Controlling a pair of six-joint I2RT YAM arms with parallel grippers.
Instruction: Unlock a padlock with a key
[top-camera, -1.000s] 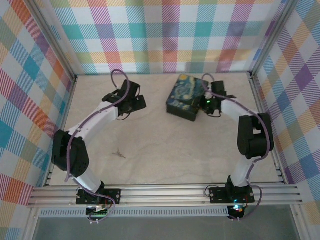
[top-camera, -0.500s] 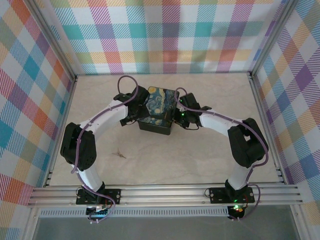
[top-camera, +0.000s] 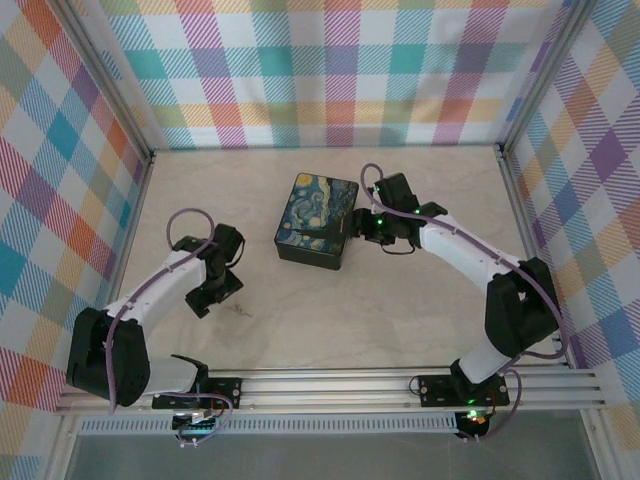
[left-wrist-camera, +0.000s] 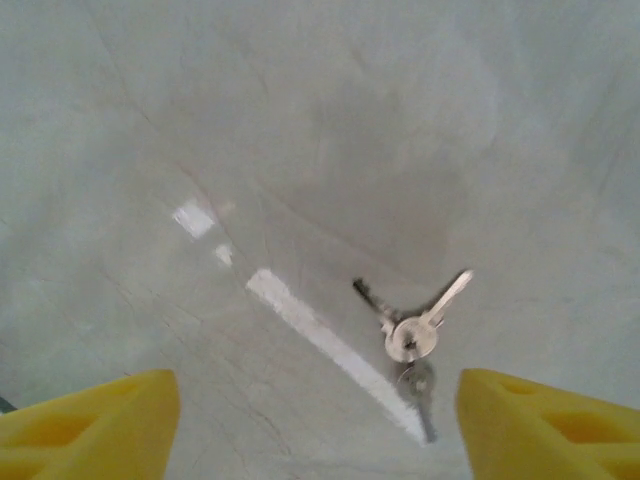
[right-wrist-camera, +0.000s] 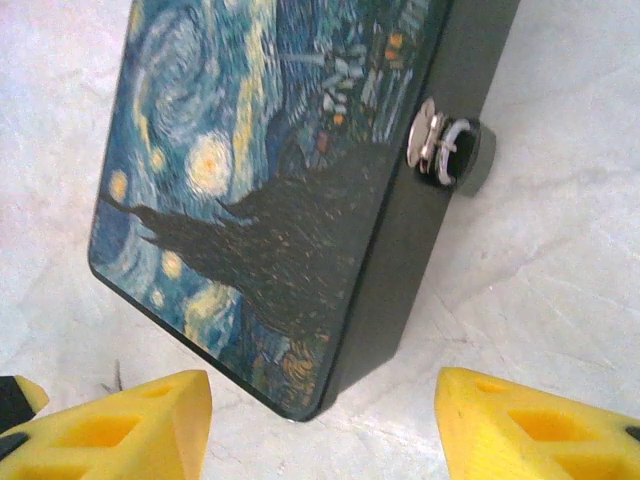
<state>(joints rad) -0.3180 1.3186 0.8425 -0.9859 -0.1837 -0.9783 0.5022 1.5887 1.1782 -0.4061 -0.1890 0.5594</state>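
Find the key (left-wrist-camera: 415, 335), part of a small silvery bunch, lying flat on the pale table (top-camera: 400, 320) at about 8 o'clock from the box (top-camera: 315, 222) and well apart from it. Note the left gripper (left-wrist-camera: 315, 400) hovering just short of it, fingers spread wide and empty. Look to the box's black side at 3 o'clock for the padlock (right-wrist-camera: 455, 155) fastened there, with the right gripper (right-wrist-camera: 320, 395) near that side, likewise spread and grasping nothing.

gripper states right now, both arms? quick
Left gripper: open, empty, above the keys.
Right gripper: open, empty, facing the Starry Night box.
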